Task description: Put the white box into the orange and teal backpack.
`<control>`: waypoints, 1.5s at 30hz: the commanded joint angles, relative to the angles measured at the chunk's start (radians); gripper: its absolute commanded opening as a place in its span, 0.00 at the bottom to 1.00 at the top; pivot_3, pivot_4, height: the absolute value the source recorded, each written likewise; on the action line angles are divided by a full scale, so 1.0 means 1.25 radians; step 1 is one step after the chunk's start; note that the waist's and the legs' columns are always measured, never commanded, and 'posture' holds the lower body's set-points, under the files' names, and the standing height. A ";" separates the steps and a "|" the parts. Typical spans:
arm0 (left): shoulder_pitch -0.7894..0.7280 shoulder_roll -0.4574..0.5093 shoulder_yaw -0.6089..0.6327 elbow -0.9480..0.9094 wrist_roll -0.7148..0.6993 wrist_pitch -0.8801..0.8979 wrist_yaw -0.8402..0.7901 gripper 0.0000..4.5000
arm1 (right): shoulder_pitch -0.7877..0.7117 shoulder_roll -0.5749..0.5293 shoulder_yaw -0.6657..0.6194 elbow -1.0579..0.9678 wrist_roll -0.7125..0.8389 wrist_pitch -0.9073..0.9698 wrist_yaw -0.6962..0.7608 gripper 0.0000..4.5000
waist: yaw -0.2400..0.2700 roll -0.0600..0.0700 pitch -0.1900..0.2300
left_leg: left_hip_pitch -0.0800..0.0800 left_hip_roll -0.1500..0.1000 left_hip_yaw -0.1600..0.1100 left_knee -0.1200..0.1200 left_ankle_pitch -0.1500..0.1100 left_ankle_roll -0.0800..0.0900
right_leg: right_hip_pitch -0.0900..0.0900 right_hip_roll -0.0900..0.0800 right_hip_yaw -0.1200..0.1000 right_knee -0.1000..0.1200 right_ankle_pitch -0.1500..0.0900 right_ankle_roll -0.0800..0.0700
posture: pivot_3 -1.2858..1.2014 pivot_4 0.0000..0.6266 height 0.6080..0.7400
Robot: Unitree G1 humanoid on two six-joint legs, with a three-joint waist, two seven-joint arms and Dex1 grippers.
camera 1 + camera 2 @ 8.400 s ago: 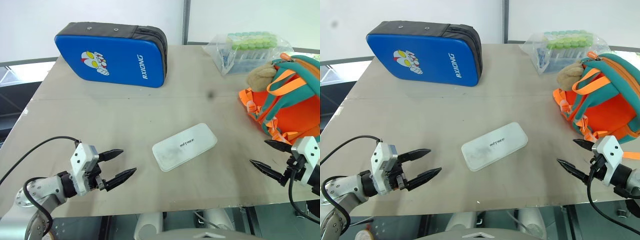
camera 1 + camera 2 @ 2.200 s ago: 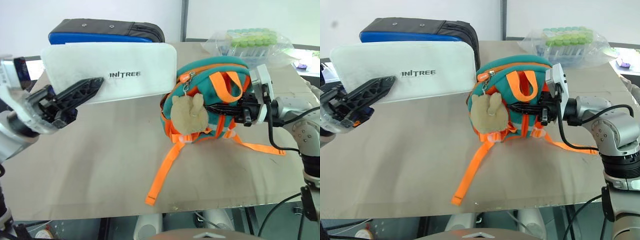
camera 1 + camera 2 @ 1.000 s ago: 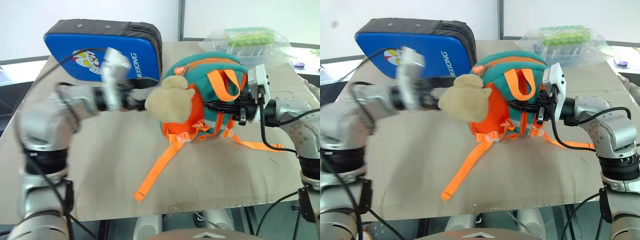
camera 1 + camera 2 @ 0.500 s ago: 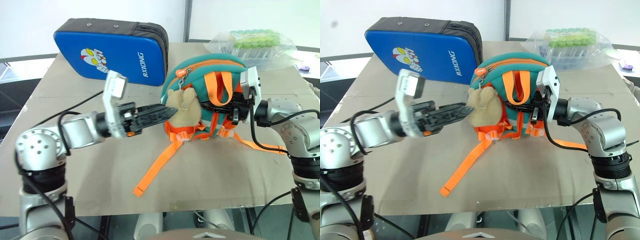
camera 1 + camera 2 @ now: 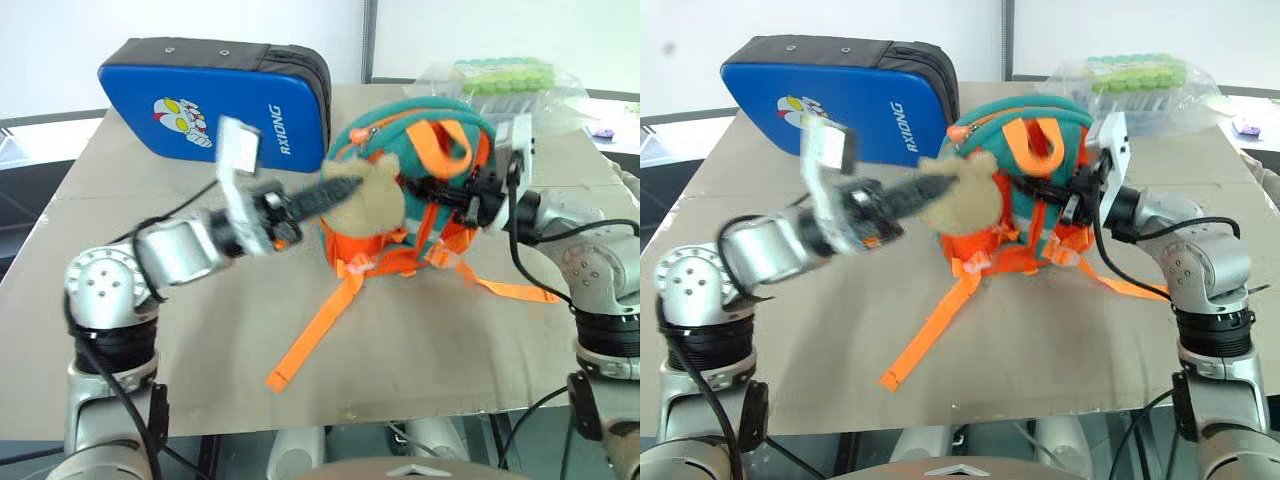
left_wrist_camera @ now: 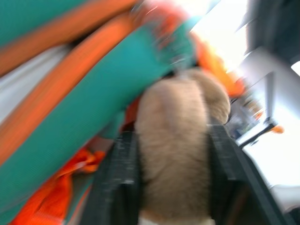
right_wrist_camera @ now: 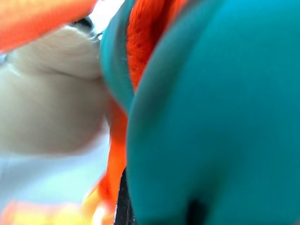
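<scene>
The orange and teal backpack [image 5: 395,128] stands upright in the middle of the table, its tan plush toy [image 5: 365,195] hanging on the side facing my left arm. My left gripper [image 5: 335,190] reaches in from the left. In the left wrist view its two black fingers [image 6: 119,183] press the plush toy [image 6: 173,150] from both sides. My right gripper [image 5: 455,195] is shut on the backpack's right side by the orange handle, with teal fabric [image 7: 215,117] close against it. The white box is hidden.
A blue padded case [image 5: 220,100] stands at the back left. A clear bag of green-capped tubes [image 5: 500,80] lies at the back right. A long orange strap [image 5: 310,340] trails from the backpack toward the front edge of the table [image 5: 200,340].
The white box held up earlier is gone from sight. My left gripper has rolled, shifted right and closed on the plush toy. The right gripper keeps its hold on the backpack.
</scene>
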 commanded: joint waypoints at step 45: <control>0.420 0.043 -0.032 -0.165 0.866 -0.380 -0.470 0.92 | 0.424 -0.217 -0.247 -0.375 0.269 0.100 -0.190 0.87 | 0.002 0.000 -0.001 | -0.002 0.001 0.003 -0.003 0.001 -0.001 | -0.002 0.000 0.002 -0.002 0.000 -0.001 | 0.52 0.24 1.00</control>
